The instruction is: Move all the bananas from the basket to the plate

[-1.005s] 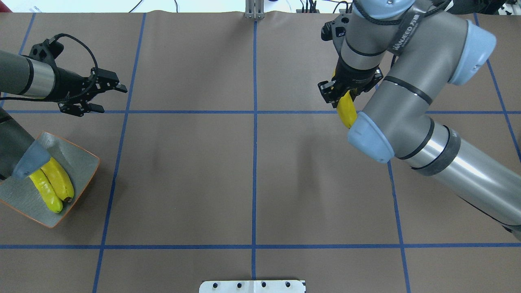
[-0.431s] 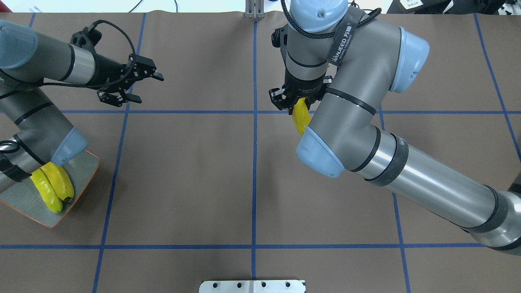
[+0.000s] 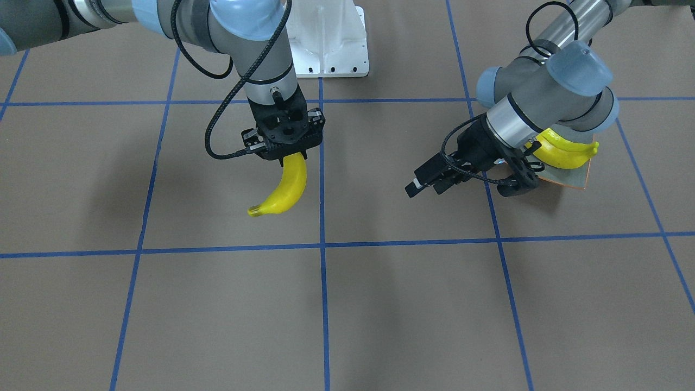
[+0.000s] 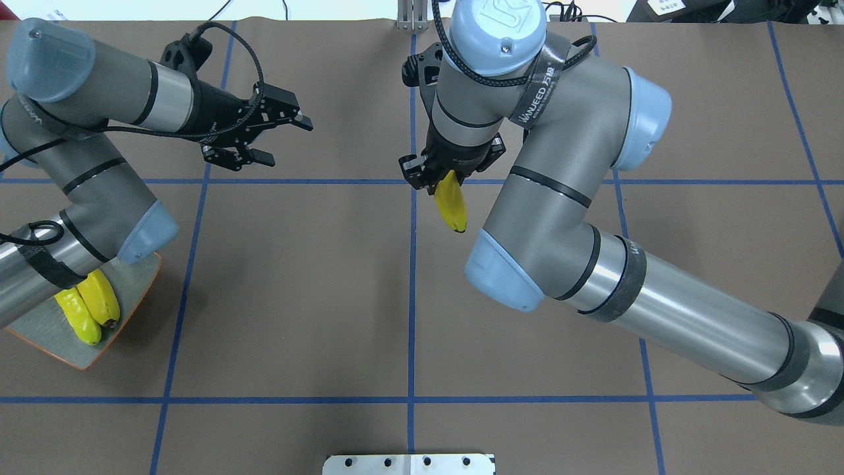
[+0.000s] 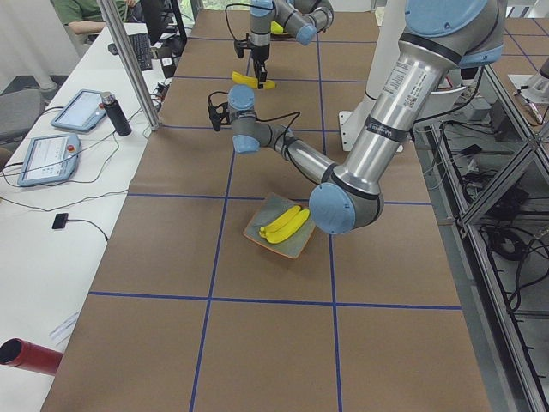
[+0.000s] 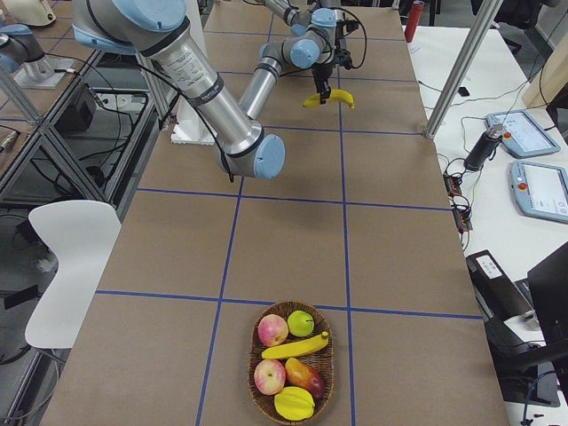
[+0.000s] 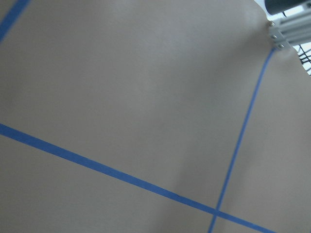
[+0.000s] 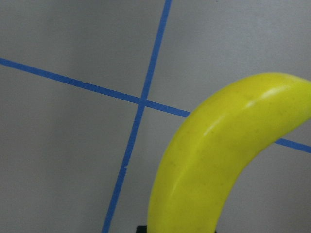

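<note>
Overhead exterior: a banana [image 4: 452, 204] is clamped in the right gripper [image 4: 442, 179] above the table [image 4: 297, 297] centre — the left gripper [image 4: 289, 140] is spread, empty. Two bananas [image 4: 92, 307] are laid on the plate [image 4: 135, 280]; another banana [image 6: 293, 346] is seen in the basket [image 6: 256, 404].

Bright, even light falls from overhead. On the matt brown paper-covered worktop [image 3: 434, 326] the arms cast only soft, pale shadows with blurred edges. A white streak of glare runs along the polished silver arm tube [image 4: 692, 316]. In the right wrist view the glossy yellow curved banana [image 8: 214, 165] looms close, slightly soft, with small highlights. The left wrist view looks faintly hazy.
</note>
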`<state>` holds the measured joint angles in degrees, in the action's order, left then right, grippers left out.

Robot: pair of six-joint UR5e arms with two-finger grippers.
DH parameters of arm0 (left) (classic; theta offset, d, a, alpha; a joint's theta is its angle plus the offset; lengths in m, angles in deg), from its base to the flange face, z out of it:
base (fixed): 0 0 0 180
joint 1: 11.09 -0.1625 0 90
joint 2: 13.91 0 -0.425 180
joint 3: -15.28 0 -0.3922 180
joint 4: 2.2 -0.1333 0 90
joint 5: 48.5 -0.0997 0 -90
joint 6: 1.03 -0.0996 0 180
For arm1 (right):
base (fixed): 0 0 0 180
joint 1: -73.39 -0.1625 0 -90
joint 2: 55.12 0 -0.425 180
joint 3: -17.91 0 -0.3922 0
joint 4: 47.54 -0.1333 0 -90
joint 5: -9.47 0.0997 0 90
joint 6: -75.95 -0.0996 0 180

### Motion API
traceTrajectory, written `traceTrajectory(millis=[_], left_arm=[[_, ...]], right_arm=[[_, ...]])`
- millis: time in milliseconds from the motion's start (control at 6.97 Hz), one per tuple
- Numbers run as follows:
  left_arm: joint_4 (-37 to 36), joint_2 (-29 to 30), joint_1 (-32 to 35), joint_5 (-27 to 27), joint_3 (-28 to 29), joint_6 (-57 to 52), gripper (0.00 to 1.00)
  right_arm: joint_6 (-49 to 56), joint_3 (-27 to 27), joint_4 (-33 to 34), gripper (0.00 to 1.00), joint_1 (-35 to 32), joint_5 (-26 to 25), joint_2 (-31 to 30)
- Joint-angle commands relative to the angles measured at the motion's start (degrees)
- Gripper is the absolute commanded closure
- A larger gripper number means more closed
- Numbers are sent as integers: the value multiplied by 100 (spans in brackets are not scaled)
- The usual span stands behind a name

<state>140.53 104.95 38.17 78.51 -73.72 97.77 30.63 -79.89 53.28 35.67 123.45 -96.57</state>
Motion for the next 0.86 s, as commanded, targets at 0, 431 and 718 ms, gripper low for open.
traceTrajectory(millis=[0,431,718], left_arm=[[334,320,-179,201,-3,-1,0],[552,611,-321,227,41,-1,0],[607,612,-312,298,41,-1,0]], right_arm=[[23,-46,-508,100,202,19,5],[23,-238,-694,100,378,326,5],[49,-301,-809,100,379,590,-39]])
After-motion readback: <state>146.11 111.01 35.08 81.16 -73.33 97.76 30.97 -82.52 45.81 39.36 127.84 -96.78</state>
